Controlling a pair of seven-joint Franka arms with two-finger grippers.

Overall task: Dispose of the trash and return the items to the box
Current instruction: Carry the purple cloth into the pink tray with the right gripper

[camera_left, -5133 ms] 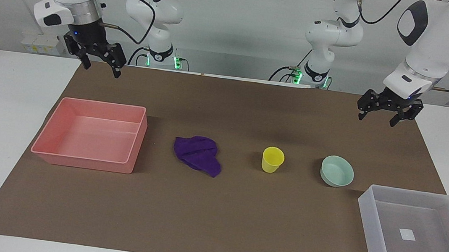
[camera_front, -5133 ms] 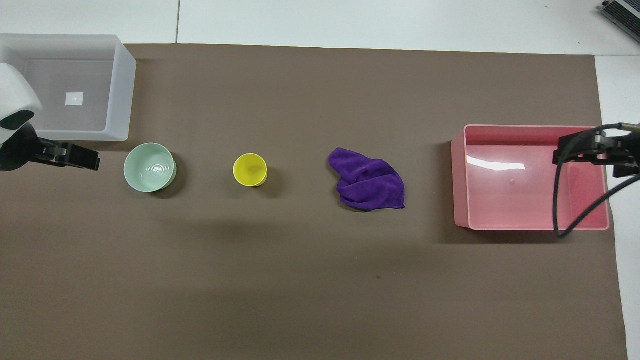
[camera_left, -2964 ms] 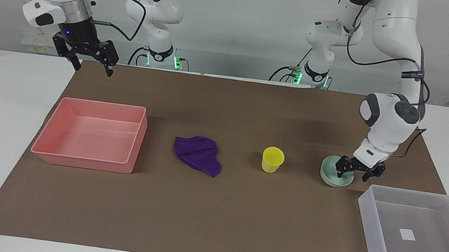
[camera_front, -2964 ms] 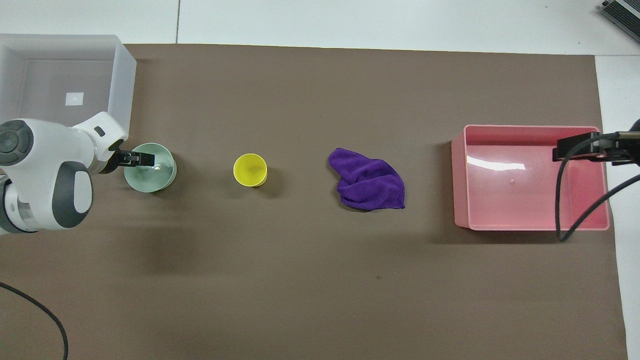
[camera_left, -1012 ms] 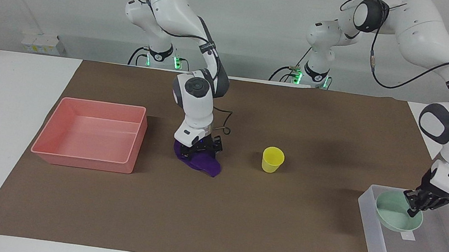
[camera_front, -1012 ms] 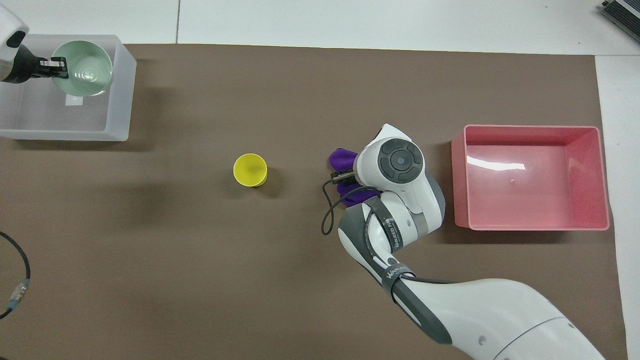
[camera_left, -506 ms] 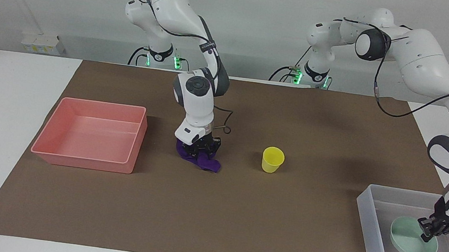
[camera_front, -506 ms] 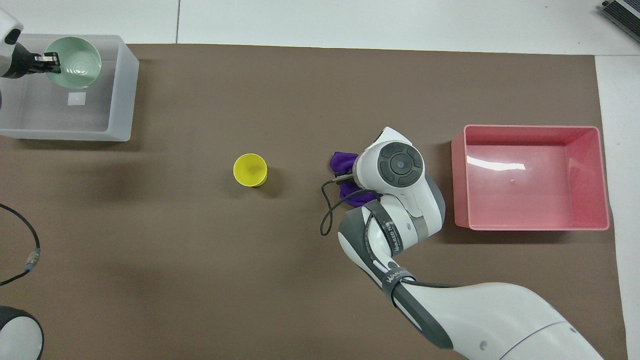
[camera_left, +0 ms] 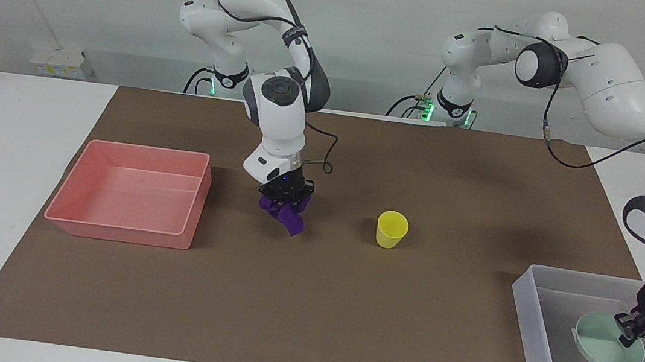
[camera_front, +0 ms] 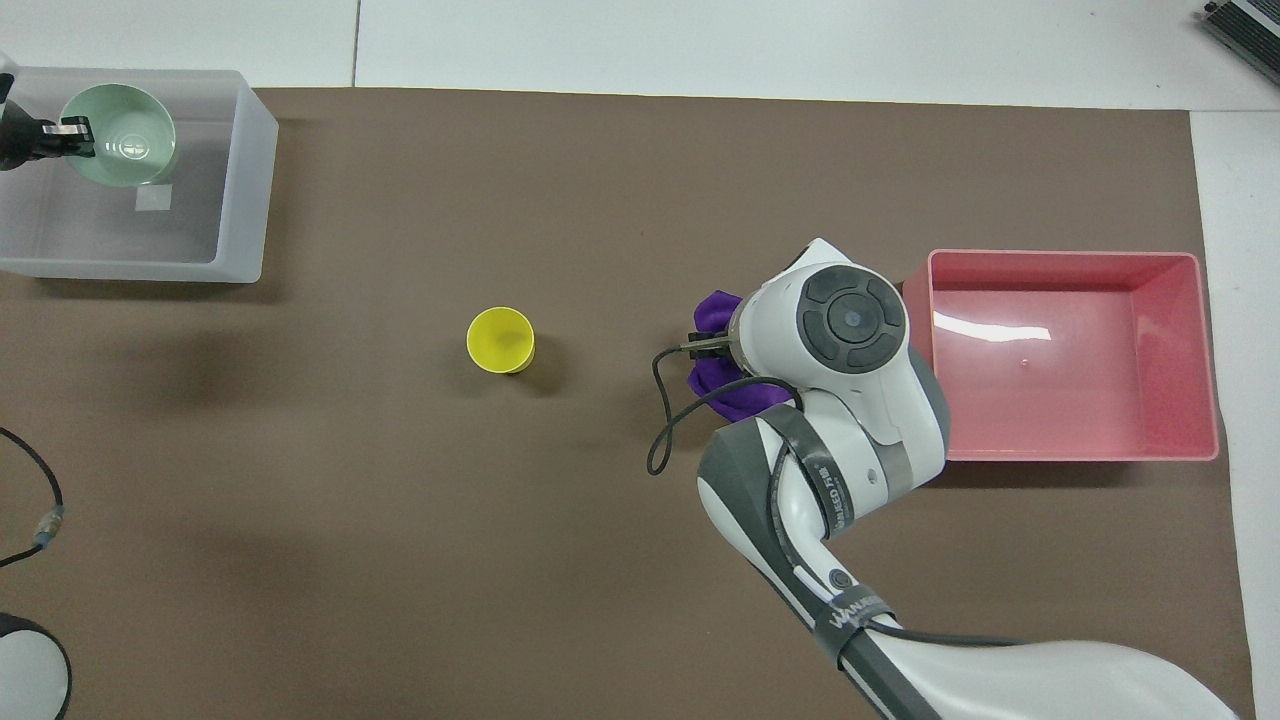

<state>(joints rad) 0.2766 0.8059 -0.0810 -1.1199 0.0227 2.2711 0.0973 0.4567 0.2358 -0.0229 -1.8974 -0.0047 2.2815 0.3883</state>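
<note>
My right gripper (camera_left: 286,194) is shut on the purple rag (camera_left: 288,216) and holds it bunched up, lifted off the mat, between the pink bin and the yellow cup (camera_left: 391,229). In the overhead view the right arm's wrist covers most of the rag (camera_front: 716,312). The yellow cup (camera_front: 500,340) stands upright mid-mat. My left gripper (camera_left: 633,330) is shut on the rim of the mint-green bowl (camera_left: 604,350), which is inside the translucent tray (camera_left: 526,323) at the left arm's end. The bowl (camera_front: 125,120) and the left gripper (camera_front: 62,135) also show over the tray (camera_front: 246,180) in the overhead view.
The pink bin (camera_left: 117,234) sits at the right arm's end of the brown mat, beside the lifted rag. It also shows in the overhead view (camera_front: 1075,456), partly overlapped by the right arm. White table borders the mat at both ends.
My right gripper has come down from the pink bin's side and lifted the rag off the mat. My left gripper has carried the bowl off the mat into the tray.
</note>
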